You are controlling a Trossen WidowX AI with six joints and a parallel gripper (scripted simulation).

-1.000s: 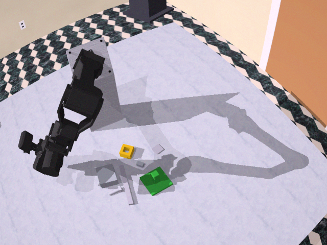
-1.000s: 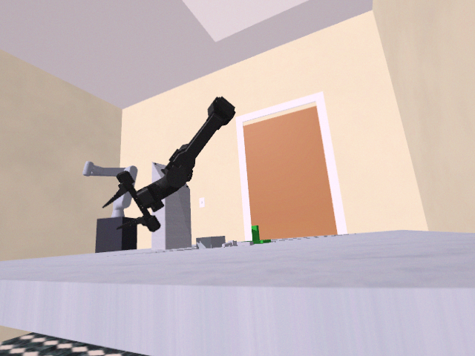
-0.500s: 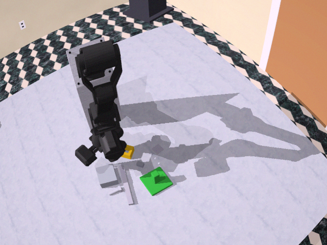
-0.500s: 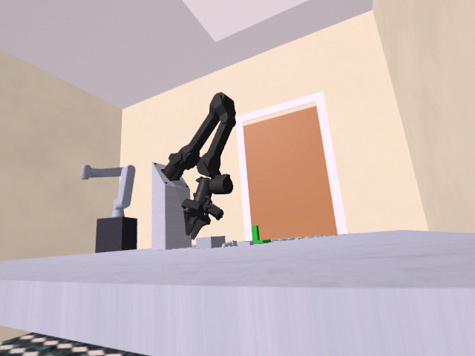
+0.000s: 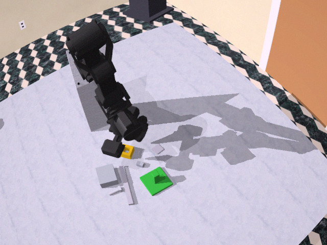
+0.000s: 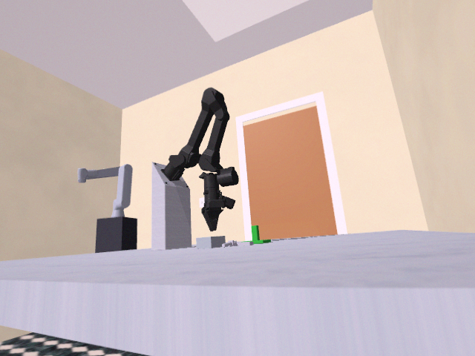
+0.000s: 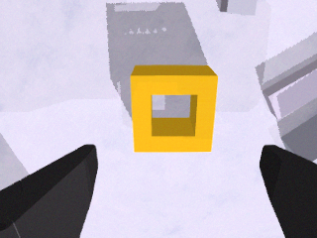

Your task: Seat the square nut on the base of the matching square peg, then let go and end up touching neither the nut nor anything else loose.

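While the arm (image 5: 105,79) reaches down from its grey pedestal (image 5: 88,105), the tool (image 6: 211,225) hangs point-down above the desk (image 5: 211,197), clear of the surface in the exterior view. Its fingers stand apart with nothing between them; the wrist view shows both dark tips at the lower corners of the frame with bare desk between.

The square nut (image 7: 173,107), yellow with a square hole, lies flat on the desk ahead of the fingertips and touches neither. From the top view the nut (image 5: 127,151) sits just beside the tool's black housing, which covers part of its left edge; the wrist view alone shows the nut whole. The exterior view does not show the nut at all.

The green base plate (image 5: 156,181) with its upright square peg (image 5: 159,176) rests on the desk near the nut but apart from it, toward the front right. The exterior view shows the peg (image 6: 255,233) standing vertical, which the top view only suggests; the wrist view catches nothing of the green piece.

Grey loose pieces lie around: a block (image 5: 106,174), a long bar (image 5: 128,184), a small cube (image 5: 140,164) and a flat tile (image 5: 157,149), all separate from the nut. A second, pale arm (image 6: 120,184) on a dark stand appears in the exterior view; the top view shows only the stand.
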